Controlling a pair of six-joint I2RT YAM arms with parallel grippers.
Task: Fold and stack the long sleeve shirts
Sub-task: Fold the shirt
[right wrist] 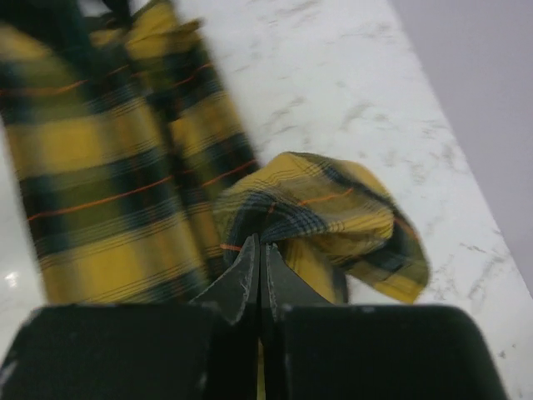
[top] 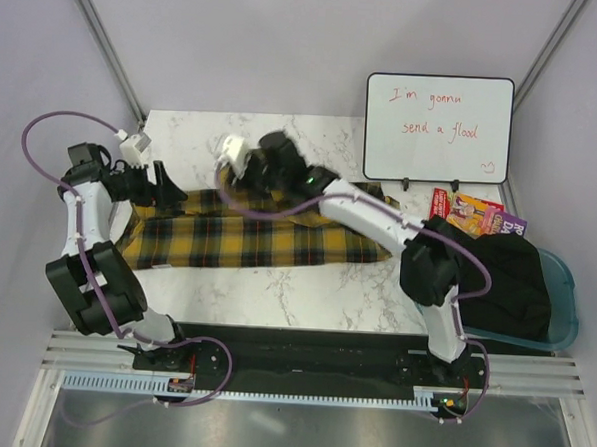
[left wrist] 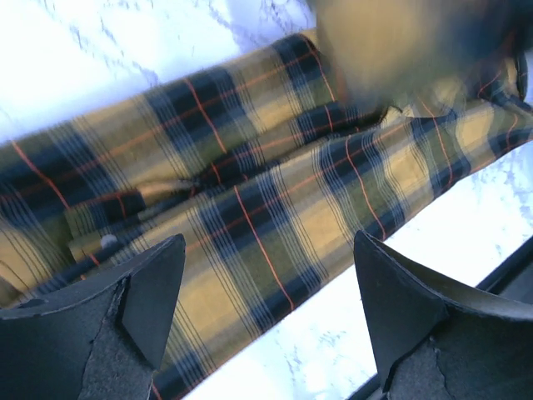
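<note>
**Desk:** Where's the shirt (top: pixel 262 242)?
**Photographer:** Laid in a long plaid band across the table (top: pixel 275 292), between the 2 arms.
**Desk:** And the right gripper (right wrist: pixel 259 250)?
**Photographer:** Pinched tight on a bunched fold at the shirt's far edge, the fabric humped above the marble.
**Desk:** The left gripper (left wrist: pixel 266 258)?
**Photographer:** Jaws wide, hanging over the shirt's left end, holding nothing.
**Desk:** Anything else around?
**Photographer:** A whiteboard (top: pixel 437 128) stands at the back; a bin (top: pixel 570 298) of dark cloth sits at right.
</note>
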